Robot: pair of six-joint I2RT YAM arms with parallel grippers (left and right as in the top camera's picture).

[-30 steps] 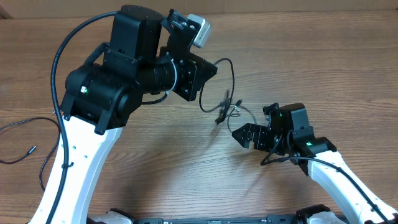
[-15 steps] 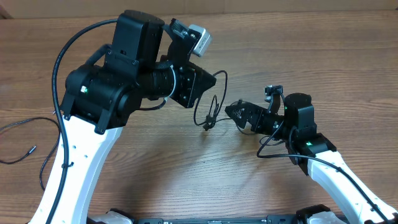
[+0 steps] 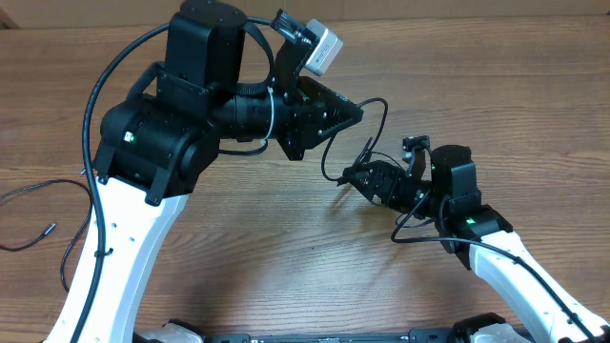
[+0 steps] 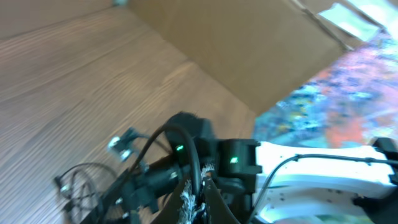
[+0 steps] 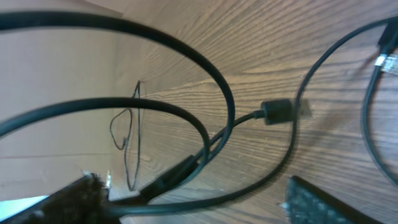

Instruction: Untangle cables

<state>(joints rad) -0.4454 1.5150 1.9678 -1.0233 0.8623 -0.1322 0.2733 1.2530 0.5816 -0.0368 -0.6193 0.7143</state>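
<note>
At centre, left end effector (image 3: 356,112) pinching cables (image 3: 385,108), right end effector (image 3: 352,177) splayed.

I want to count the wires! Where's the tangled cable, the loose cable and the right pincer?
tangled cable (image 3: 323,164), overhead view, left bend of its loop.
loose cable (image 3: 43,184), overhead view, top of its curve, far left.
right pincer (image 3: 353,176), overhead view, midway between its fingertips.

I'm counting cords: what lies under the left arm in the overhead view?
Thin black cables, one ending in a plug, lie on the table beside the left arm. The arm covers the wood beneath it, so any cord there is hidden.
</note>
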